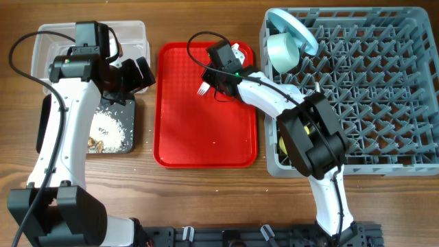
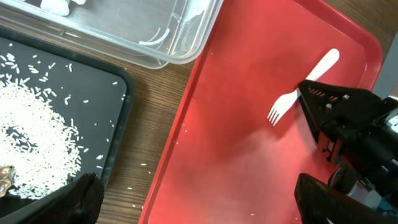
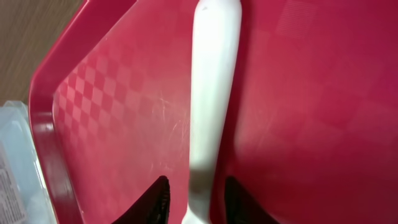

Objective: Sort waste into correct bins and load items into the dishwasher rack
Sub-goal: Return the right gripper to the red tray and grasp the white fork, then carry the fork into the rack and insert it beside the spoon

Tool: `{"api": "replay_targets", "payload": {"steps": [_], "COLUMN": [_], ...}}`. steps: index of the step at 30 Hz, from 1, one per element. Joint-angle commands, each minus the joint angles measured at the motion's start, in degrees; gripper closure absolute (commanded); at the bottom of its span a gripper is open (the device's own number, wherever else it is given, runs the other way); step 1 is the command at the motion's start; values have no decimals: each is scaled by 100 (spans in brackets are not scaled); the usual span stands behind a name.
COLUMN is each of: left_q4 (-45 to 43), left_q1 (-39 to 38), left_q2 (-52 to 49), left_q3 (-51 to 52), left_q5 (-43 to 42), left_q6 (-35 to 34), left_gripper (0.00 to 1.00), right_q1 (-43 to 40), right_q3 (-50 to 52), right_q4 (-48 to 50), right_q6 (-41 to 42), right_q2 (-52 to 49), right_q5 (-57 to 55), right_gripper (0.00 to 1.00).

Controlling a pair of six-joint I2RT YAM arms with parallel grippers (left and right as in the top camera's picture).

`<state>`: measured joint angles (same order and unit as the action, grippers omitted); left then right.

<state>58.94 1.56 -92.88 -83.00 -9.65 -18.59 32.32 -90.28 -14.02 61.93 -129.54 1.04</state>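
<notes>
Overhead shows fork (image 1: 203, 88) tines; right wrist shows jaws flanking its handle.

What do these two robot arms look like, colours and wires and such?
The left arm and right arm are smooth white tubes joined by chunky black round joints, each with a thin black cable looping alongside. The left hand and right hand are black; a small green light glows near the right one.

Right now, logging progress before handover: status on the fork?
Right gripper closing, straddling white fork handle on red tray. Left gripper open, empty. Nothing blocking the fork.
</notes>
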Motion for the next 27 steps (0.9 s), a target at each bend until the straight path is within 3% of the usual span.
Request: {"api": "replay_targets", "payload": {"steps": [1,5,13,18,27], "left_q4": [-15,-15,-15,-15,-15], "left_q1": [17,17,17,17,17], "left_q2": [42,42,42,42,42], "left_q3": [-85,-85,-85,-85,-85], "left_q5": [33,33,33,33,33], "left_q6": [-9,-9,-9,-9,-9], "left_gripper": [0,0,0,0,0], "right_q1": [0,0,-22,-166,-658], "right_q3": [-4,-4,-15,-63,-63], "right_q4": [-37,-37,-83,-531,-2564], "right_q6": [127,122,-280,-1152,-3799], "right_q2": [-317,-317,-258,299,3032], "right_q5": [33,35,695,1003,87], "right_gripper": [80,96,96,96,96]}}
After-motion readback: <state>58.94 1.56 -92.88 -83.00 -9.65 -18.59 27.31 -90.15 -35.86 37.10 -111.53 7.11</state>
